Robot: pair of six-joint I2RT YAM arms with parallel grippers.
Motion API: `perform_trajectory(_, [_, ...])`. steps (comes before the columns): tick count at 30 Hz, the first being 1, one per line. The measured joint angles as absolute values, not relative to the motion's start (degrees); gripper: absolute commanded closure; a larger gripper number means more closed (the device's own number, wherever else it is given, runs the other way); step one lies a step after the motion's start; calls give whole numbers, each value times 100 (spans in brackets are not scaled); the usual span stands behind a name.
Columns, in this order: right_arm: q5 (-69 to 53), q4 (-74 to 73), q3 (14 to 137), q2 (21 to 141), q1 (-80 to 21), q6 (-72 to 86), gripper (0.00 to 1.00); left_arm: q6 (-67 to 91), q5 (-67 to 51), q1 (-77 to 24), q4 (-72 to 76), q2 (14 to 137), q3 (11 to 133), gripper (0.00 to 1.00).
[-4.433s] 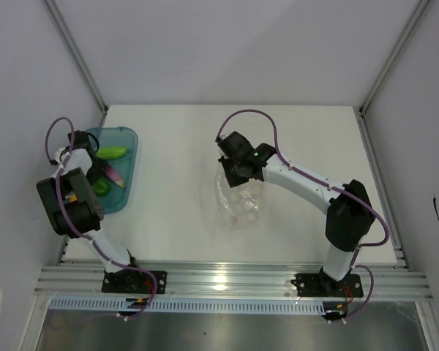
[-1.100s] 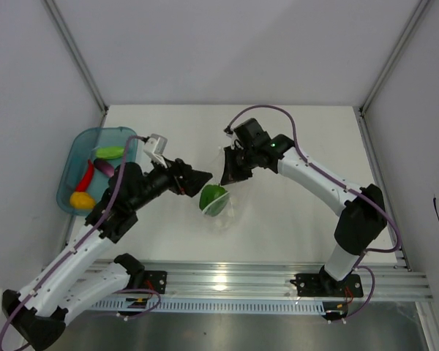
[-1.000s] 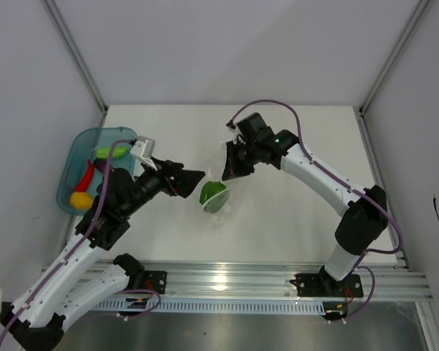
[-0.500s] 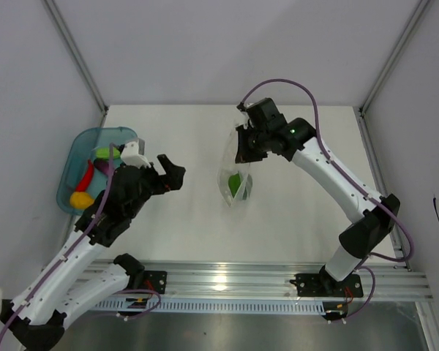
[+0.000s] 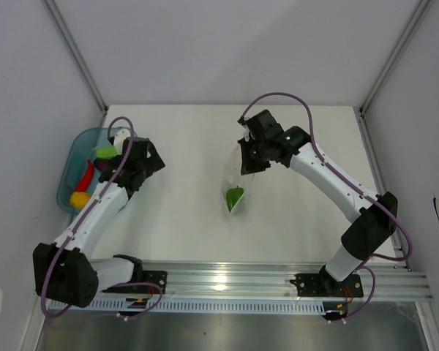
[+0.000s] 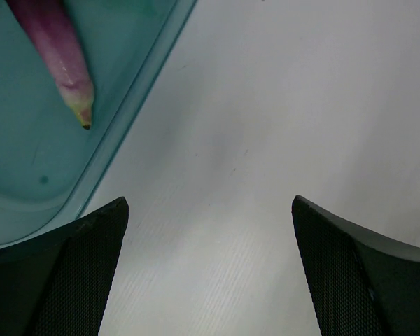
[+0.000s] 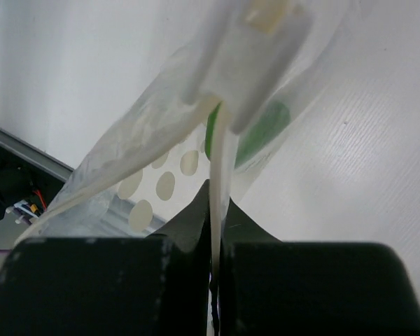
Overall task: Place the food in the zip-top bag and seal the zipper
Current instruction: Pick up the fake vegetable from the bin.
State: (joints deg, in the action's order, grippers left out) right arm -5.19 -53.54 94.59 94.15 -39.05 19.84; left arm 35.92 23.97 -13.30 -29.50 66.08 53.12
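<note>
My right gripper (image 5: 246, 162) is shut on the top edge of the clear zip-top bag (image 5: 235, 187) and holds it hanging above the table. One green toy vegetable (image 5: 235, 197) lies inside at the bottom. In the right wrist view the bag (image 7: 150, 168) with white dots hangs from my gripper (image 7: 218, 210), with the green vegetable (image 7: 262, 129) inside. My left gripper (image 5: 135, 175) is open and empty beside the teal tray (image 5: 72, 157). The tray holds a green vegetable (image 5: 104, 151), a red chili (image 5: 85, 173) and a yellow pepper (image 5: 78, 198). The purple eggplant (image 6: 56, 52) shows in the left wrist view, left of my open gripper (image 6: 210, 210).
The teal tray's rim (image 6: 136, 91) runs diagonally in the left wrist view. Aluminium frame posts stand at the back corners. A metal rail (image 5: 227, 281) runs along the near edge.
My left arm dropped a green vegetable into the bag, then swung back left to the tray, open. My right gripper lifted the bag so it hangs upright.
</note>
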Motion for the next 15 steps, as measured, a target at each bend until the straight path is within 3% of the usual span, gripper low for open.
perform_trajectory(15, [-652,-5107,9019,9330,-3839,1826,100,3909,2320,464,-2751,8464,6344,2])
